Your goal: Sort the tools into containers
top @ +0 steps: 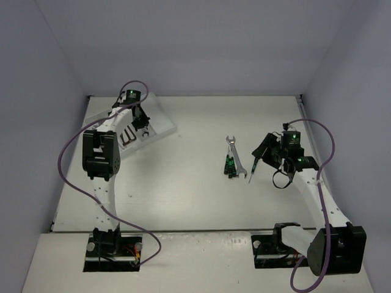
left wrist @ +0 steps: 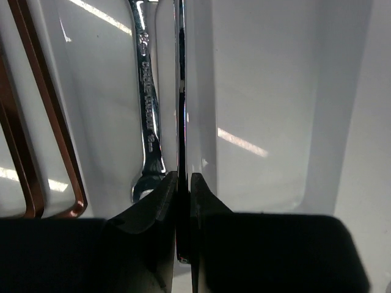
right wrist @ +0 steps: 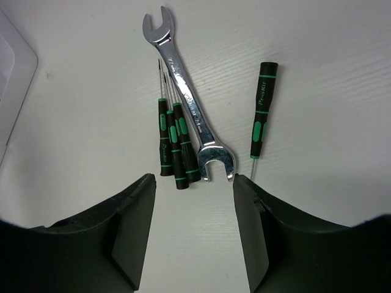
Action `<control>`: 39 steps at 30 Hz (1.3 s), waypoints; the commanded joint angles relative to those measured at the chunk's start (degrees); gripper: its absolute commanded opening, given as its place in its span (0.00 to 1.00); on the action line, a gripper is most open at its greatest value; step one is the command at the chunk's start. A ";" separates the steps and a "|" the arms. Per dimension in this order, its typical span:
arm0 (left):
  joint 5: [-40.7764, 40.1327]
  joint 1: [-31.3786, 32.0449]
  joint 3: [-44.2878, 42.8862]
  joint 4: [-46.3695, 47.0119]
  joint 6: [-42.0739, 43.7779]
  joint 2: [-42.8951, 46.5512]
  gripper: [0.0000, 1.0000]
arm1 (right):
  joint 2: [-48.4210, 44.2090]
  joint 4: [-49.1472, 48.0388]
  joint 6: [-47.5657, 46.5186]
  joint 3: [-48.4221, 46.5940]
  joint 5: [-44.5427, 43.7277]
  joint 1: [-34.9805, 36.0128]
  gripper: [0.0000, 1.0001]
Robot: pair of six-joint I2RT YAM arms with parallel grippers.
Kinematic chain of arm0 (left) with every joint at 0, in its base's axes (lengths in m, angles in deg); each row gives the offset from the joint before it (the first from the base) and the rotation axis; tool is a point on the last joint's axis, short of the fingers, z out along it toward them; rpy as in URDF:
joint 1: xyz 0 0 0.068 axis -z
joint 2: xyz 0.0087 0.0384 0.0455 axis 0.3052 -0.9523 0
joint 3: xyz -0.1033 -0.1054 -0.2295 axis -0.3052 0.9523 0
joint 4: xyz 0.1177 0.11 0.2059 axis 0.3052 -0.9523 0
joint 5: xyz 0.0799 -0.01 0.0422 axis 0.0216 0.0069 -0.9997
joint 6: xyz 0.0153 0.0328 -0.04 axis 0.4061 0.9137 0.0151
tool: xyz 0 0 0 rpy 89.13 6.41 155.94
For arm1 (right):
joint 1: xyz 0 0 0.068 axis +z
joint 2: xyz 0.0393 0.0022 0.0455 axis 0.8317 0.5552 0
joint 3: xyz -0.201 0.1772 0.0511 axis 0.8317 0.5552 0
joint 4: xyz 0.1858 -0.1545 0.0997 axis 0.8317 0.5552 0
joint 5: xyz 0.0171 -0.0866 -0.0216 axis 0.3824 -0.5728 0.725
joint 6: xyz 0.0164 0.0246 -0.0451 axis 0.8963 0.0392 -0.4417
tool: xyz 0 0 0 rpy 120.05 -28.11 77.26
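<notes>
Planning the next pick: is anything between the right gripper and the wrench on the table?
Nothing visible. The open right gripper faces the near end of the wrench. Three screwdrivers lie tight against its side; a fourth screwdriver lies apart.

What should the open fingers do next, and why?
Probably lower the right fingers around the near end of the silver wrench. They stand open and empty just short of it, and it lies unsorted on the table beside three screwdrivers.

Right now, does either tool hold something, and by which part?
The left tool pinches a thin silver wrench, seen edge-on, near one end. The right tool is open and holds nothing.
</notes>
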 commanded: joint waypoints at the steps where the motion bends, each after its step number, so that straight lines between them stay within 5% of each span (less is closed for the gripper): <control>1: -2.70 -0.78 -7.14 -1.18 1.32 1.45 0.13 | -2.24 0.07 -2.06 0.56 1.55 -0.52 0.51; 13: -4.38 -0.05 -3.17 -1.23 1.26 7.86 0.48 | -1.05 0.54 -4.08 -0.20 1.77 -0.55 0.51; 20: -2.50 8.19 -0.70 -3.43 9.91 15.23 0.58 | 4.57 0.47 -9.35 -4.02 -4.19 1.71 0.51; 27: 0.03 17.69 4.42 -8.32 15.18 21.34 0.60 | 19.93 0.44 -13.37 -11.94 -11.90 10.73 0.52; 39: 5.55 20.55 12.46 -8.26 17.07 26.82 0.60 | 33.68 -1.52 -17.07 -15.32 -16.62 14.24 0.43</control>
